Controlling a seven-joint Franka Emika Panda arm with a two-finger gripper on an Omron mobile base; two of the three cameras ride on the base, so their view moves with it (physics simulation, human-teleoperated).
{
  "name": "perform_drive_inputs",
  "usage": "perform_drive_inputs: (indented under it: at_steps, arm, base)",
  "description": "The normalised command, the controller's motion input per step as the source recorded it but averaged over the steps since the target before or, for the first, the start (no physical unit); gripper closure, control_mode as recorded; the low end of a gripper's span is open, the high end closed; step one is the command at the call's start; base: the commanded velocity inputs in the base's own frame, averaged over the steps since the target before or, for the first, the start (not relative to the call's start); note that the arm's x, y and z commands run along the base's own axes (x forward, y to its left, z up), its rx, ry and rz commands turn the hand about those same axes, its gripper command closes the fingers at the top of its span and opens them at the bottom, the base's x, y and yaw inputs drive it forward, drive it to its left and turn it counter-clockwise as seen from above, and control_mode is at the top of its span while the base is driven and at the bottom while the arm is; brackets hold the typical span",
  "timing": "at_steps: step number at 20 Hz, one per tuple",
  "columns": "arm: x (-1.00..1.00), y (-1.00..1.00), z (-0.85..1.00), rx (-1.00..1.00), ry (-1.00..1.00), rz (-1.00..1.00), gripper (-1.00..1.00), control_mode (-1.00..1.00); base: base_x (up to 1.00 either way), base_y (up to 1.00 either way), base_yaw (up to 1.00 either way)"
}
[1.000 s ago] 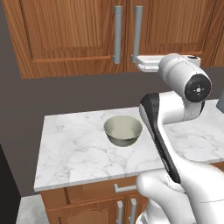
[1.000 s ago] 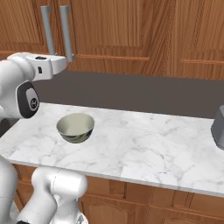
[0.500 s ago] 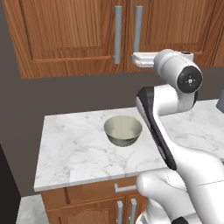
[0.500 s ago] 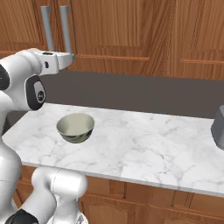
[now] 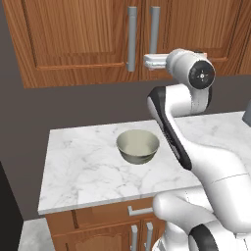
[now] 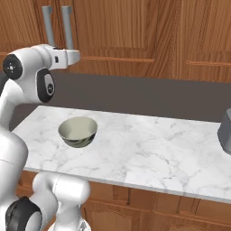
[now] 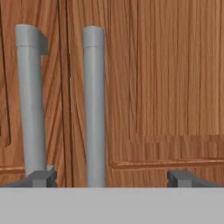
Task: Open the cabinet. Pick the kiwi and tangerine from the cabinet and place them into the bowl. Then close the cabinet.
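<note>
The cabinet [image 5: 98, 39] is hanging on the wall above the marble counter [image 5: 83, 166], w/ both doors shut. Its two long grey bar handles are standing upright side by side at the middle seam: left handle [image 7: 30, 100] and right handle [image 7: 94, 105] in the hand view.

The gripper [image 7: 110, 177] is facing the cabinet front, held level, approx. at the lower end of the handles. Its jaws are standing wide apart and gripping nothing. In the hand view one fingertip [image 7: 41, 178] is sitting just under the left handle's bottom, the other fingertip is under the right door panel, and the right handle is between them, nearer to the first one. I cannot tell if a finger is touching a handle or the door. In the left base view the gripper [image 5: 149, 61] is showing in front of the right handle's lower end.

The bowl [image 5: 138, 146] is standing on the counter, below the cabinet handles and well apart from them, nothing in it. Kiwi and tangerine: behind the shut doors, so their place cannot be told.

A grey object [image 6: 225, 131] is sitting at the counter's far right, cut off by the frame edge.
</note>
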Motion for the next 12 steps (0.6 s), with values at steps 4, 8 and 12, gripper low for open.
perform_drive_inputs:
  at_steps: [4, 8, 12]
  arm:
    - [0.44, 0.00, -0.03, 0.00, 0.06, 0.00, -1.00, -1.00]
    - [0.50, 0.03, -0.14, 0.00, 0.08, 0.00, -1.00, -1.00]
    - [0.57, 0.08, -0.27, 0.00, 0.11, 0.00, -1.00, -1.00]
  base:
    - [0.00, 0.00, 0.00]
    - [0.00, 0.00, 0.00]
    - [0.00, 0.00, 0.00]
